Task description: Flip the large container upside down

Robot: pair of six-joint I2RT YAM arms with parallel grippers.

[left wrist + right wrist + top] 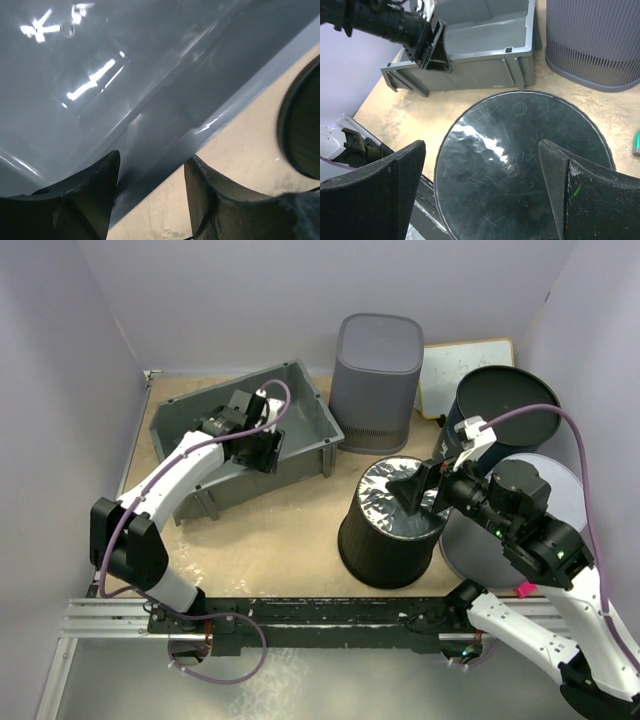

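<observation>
The large grey rectangular container [300,436] stands upright at the back left, open side up. My left gripper [268,452] is open, with its fingers on either side of the container's near wall; in the left wrist view [152,170] the grey wall [150,75] runs between them, with bare table beside the right finger. The container also shows in the right wrist view [485,60]. My right gripper [415,490] is open and empty, hovering over the shiny bottom of an upside-down black round bin [385,540], seen close in the right wrist view [520,165].
A grey ribbed basket [375,370] stands upside down at the back centre. A dark round bin [505,400] and a white board [465,365] are at the back right. A pale grey round bin [470,545] sits under my right arm. Purple walls enclose the table.
</observation>
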